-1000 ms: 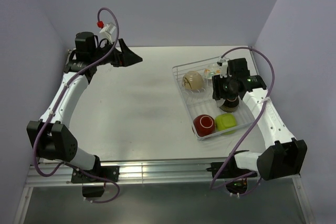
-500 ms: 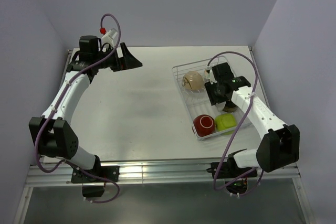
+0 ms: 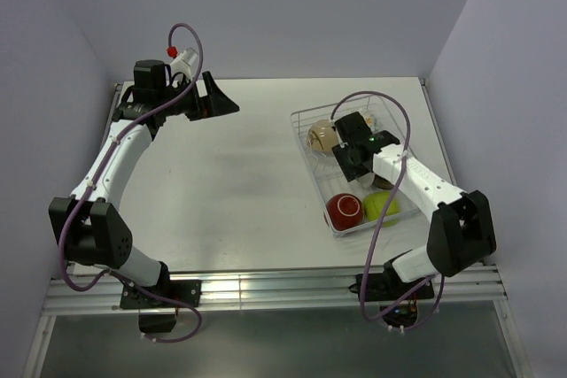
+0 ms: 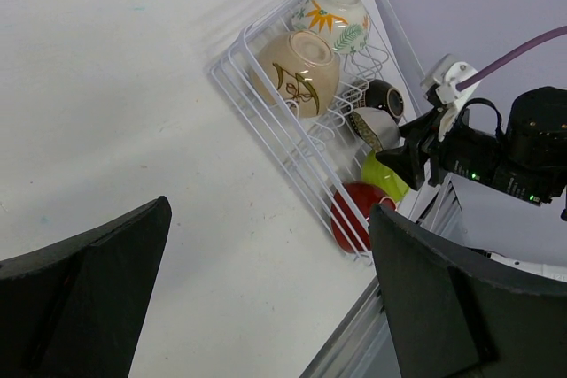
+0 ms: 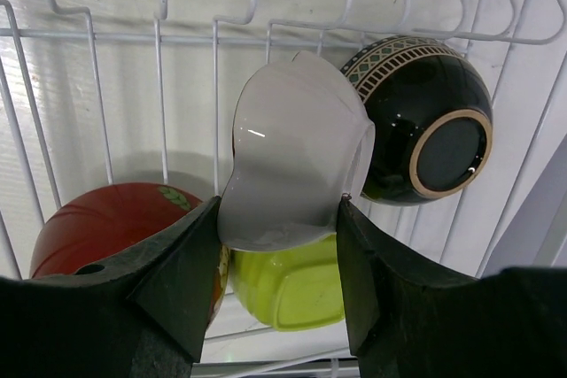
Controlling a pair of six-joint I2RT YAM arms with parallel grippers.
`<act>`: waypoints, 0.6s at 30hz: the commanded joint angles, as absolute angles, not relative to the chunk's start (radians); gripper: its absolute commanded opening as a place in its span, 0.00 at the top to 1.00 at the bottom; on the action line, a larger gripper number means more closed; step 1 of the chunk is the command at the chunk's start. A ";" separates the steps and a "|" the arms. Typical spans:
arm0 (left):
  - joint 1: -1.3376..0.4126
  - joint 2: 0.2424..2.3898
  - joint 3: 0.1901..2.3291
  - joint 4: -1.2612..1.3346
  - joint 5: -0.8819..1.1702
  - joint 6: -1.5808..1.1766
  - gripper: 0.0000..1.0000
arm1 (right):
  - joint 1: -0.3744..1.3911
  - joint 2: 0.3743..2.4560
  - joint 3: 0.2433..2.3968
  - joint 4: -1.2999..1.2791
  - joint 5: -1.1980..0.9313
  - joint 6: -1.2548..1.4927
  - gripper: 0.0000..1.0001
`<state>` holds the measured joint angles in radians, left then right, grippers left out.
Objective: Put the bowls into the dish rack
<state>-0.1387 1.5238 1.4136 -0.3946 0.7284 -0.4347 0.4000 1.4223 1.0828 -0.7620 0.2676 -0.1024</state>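
Note:
The white wire dish rack [image 3: 301,115] stands at the right of the table. In it I see a red bowl [image 3: 344,211], a yellow-green bowl [image 3: 382,205], a beige patterned bowl [image 3: 321,136] and a cream bowl with orange flowers [image 4: 330,13]. My right gripper [image 3: 350,161] is low inside the rack. In the right wrist view its fingers press both sides of the white squarish bowl [image 5: 297,161], which stands tilted beside the dark brown bowl [image 5: 425,135], above the yellow-green bowl [image 5: 288,285] and the red bowl [image 5: 115,227]. My left gripper [image 3: 226,102] is open and empty, high over the far left of the table.
Rack tines [image 5: 159,37] run close around the held bowl. The purple side wall stands just right of the rack. The right arm's purple cable [image 3: 372,99] loops over the rack's far end. Bare table [image 4: 133,86] lies between the two arms.
My right gripper has turned and come down a little over the middle of the rack. My left arm shifted slightly a second ago and has since held still.

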 commanded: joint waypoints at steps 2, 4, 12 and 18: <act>-0.135 1.513 1.442 -0.387 0.715 -0.437 0.01 | 0.439 1.439 1.063 -0.696 0.354 -0.101 1.00; -0.133 1.513 1.437 -0.380 0.718 -0.437 0.01 | 0.445 1.448 1.055 -0.673 0.364 -0.101 1.00; -0.127 1.508 1.428 -0.376 0.721 -0.439 0.00 | 0.491 1.508 1.040 -0.634 0.402 -0.098 1.00; -0.126 1.505 1.420 -0.368 0.719 -0.442 0.01 | 0.522 1.552 1.028 -0.606 0.442 -0.107 1.00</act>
